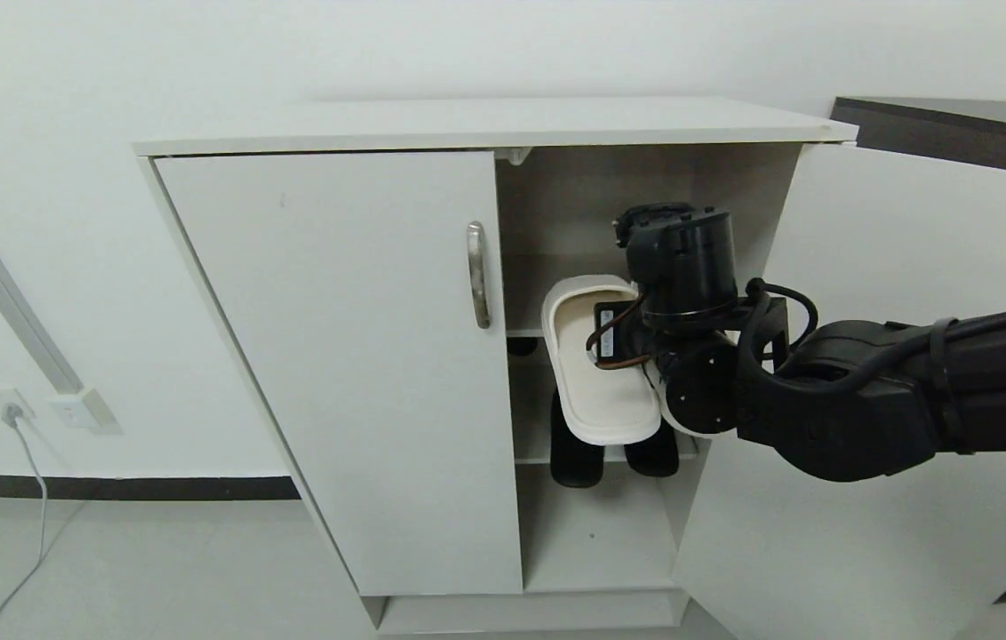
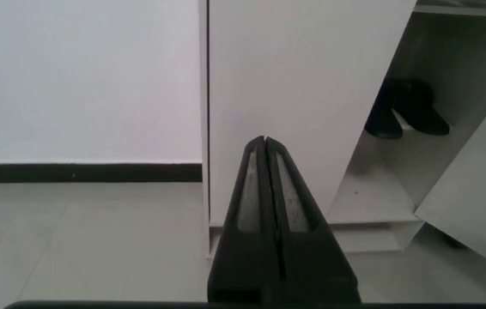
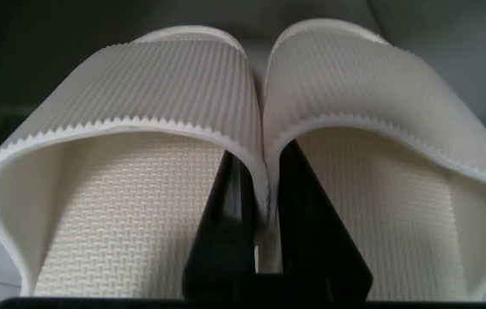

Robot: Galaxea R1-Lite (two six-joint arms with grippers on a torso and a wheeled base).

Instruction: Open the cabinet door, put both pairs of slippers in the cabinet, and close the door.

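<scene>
The white slippers (image 1: 601, 400), seemingly light, soft ribbed foam, hang in the open right half of the cabinet (image 1: 485, 120), above the black slippers (image 1: 576, 453). The right gripper (image 3: 264, 184) pinches their adjoining strap edges. The left gripper (image 2: 264, 146), fingers pressed together, holds nothing.

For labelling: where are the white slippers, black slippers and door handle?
white slippers (image 1: 605, 409), head view, nearer slipper's footbed
black slippers (image 1: 576, 464), head view, left slipper's near end
door handle (image 1: 477, 276), head view, middle of bar

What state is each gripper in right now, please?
Left gripper: closed, holding nothing.
Right gripper: closed on the pair of cream ribbed foam slippers.
</scene>
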